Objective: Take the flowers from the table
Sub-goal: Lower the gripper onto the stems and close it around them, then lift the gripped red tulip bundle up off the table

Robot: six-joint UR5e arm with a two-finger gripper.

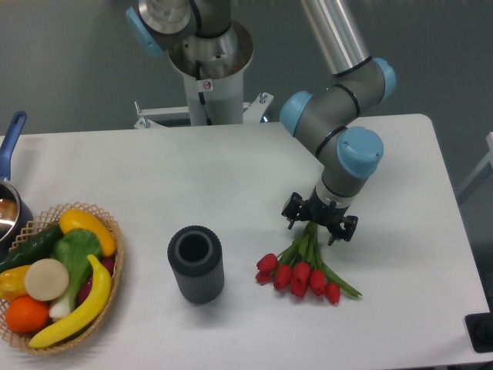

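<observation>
The flowers (302,268) lie on the white surface (231,177), right of centre and toward the near edge, with their red buds fanned out toward the camera and their green stems running up and away to a narrow end. That stem end sits directly under the tool (320,224), which points straight down from the grey arm with pale blue joint caps. The tool's two black fingers (293,210) stand on either side of the stems, one to the left and one to the right, and the stem tops disappear between them. From this angle I cannot tell whether the fingers are pressed onto the stems or merely straddling them, so the grip itself is unclear. The buds and the lower stems appear to rest on the surface. To the left of the flowers, well apart from them, a dark ribbed cylinder (196,263) stands upright with its open mouth facing up. Farther left, at the edge of the view, a wicker basket (117,258) holds bright fruit and vegetables, among them a yellow banana, an orange, and a green cucumber. Behind the basket, a dark pot (9,210) with a blue handle is partly cut off by the left edge.
</observation>
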